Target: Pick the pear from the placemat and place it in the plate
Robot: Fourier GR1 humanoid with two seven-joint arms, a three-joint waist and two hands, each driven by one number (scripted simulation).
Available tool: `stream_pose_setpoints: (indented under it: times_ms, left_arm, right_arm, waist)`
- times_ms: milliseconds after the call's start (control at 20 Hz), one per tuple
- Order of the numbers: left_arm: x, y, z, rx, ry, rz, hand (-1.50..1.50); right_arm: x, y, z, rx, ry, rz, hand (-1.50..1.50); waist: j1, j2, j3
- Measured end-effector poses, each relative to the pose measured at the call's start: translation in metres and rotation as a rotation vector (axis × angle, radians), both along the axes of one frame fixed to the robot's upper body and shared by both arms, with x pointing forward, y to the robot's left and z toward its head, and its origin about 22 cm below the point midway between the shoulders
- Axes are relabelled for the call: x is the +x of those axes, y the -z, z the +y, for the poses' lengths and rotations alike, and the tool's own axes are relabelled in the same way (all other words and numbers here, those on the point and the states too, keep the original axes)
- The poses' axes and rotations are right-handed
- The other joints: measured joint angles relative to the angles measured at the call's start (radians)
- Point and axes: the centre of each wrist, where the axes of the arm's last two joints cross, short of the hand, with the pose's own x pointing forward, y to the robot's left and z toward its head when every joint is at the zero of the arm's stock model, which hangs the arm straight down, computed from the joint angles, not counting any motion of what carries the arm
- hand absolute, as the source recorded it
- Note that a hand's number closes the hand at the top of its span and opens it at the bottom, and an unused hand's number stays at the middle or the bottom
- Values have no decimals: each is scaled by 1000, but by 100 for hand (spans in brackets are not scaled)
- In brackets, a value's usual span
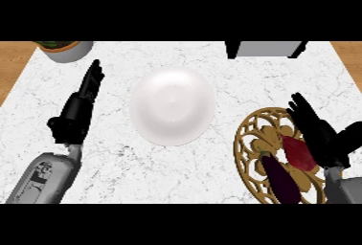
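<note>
The round white ceramic plate (173, 105) sits at the centre of the white marble counter (127, 158). The red pear (299, 153) lies on the round gold openwork placemat (256, 128), beside a dark purple aubergine (280, 178). The right hand (322, 136) is over the pear's right side with its fingers extended, gripping nothing. The left hand (78, 112) rests left of the plate, fingers straight.

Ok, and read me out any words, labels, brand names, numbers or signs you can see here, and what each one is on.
None: no word, label, brand, number or sign shows anywhere.
The white plate is blank, the gold placemat has only an openwork pattern, and the red pear, the dark eggplant, the pot at top left and the grey box at the top edge bear no readable marks.
</note>
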Motion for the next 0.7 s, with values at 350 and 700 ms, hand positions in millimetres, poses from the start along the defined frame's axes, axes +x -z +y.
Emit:
stream_pose_setpoints:
  times_ms: [350,700]
  left_arm:
    - [0,10,15,30,-22,99,0]
    - [-4,16,23,13,-29,189,0]
  right_arm:
    - [39,-64,29,92,-144,-50,150]
    - [24,-41,44,-164,-266,-51,-150]
  waist:
    - [36,-5,-6]
    - [24,-2,-2]
